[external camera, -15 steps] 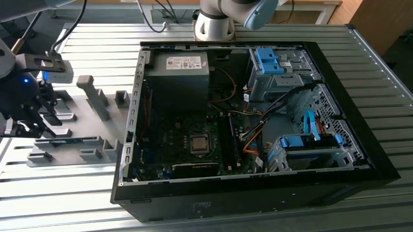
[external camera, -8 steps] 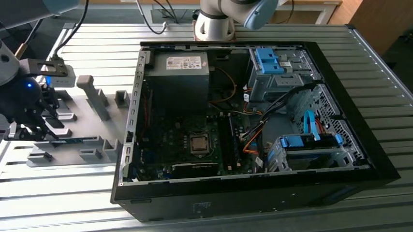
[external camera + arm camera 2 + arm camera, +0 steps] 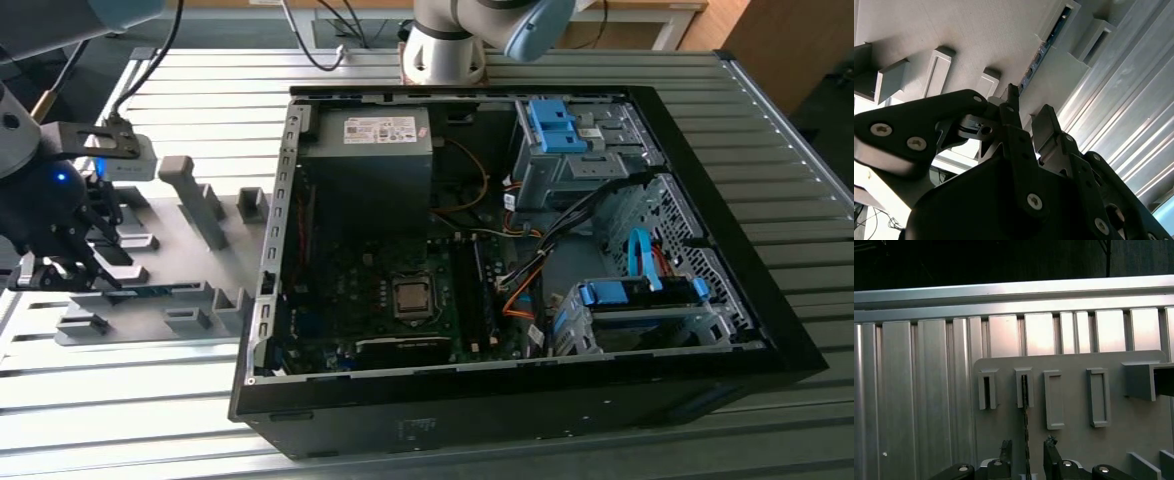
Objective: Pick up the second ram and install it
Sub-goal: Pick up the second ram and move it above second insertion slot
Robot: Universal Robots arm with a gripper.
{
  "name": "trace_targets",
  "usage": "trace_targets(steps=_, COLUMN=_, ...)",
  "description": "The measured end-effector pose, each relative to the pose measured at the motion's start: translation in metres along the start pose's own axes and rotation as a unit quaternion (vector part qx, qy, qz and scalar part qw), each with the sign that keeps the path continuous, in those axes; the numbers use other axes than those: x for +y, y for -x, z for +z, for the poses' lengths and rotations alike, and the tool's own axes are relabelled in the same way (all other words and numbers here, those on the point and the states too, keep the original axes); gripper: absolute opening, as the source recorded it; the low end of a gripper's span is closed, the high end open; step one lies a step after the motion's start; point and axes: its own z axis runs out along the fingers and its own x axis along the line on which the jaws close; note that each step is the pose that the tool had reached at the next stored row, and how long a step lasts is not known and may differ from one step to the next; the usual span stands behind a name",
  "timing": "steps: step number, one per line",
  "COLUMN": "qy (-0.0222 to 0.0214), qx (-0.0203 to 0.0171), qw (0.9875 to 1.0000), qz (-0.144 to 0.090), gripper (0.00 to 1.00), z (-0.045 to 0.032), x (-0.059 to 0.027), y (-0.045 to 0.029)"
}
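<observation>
The second ram (image 3: pixel 150 291) stands on its long edge in the slotted grey holder blocks on the grey plate (image 3: pixel 187 235), at the exterior view's left. In the first wrist view the ram (image 3: pixel 1026 415) is a thin dark line running from a slot down between the fingers. My gripper (image 3: pixel 1027 452) is open and straddles the stick, with a gap on each side of it. Its fingertips (image 3: pixel 1046 120) hang just above the board's edge (image 3: pixel 1043 50). My gripper (image 3: pixel 60 262) hovers over the near end of the plate.
An open black computer case (image 3: pixel 721 250) lies at the exterior view's right of the plate, its motherboard (image 3: pixel 387 290) facing up with dark memory slots (image 3: pixel 470 290). Several grey holder blocks (image 3: pixel 200 200) rise from the plate. The table (image 3: pixel 120 400) is ribbed aluminium.
</observation>
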Motion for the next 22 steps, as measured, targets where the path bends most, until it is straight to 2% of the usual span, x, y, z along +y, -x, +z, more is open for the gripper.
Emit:
trace_targets(steps=7, qy=0.0000, qx=0.0000, qw=1.0000, qz=-0.005, gripper=0.38, z=0.0034, x=0.0013, y=-0.0014)
trace_targets(steps=22, qy=0.0001, qx=0.0001, qw=1.0000, qz=-0.006, gripper=0.38, z=0.0237, x=0.0035, y=-0.0022)
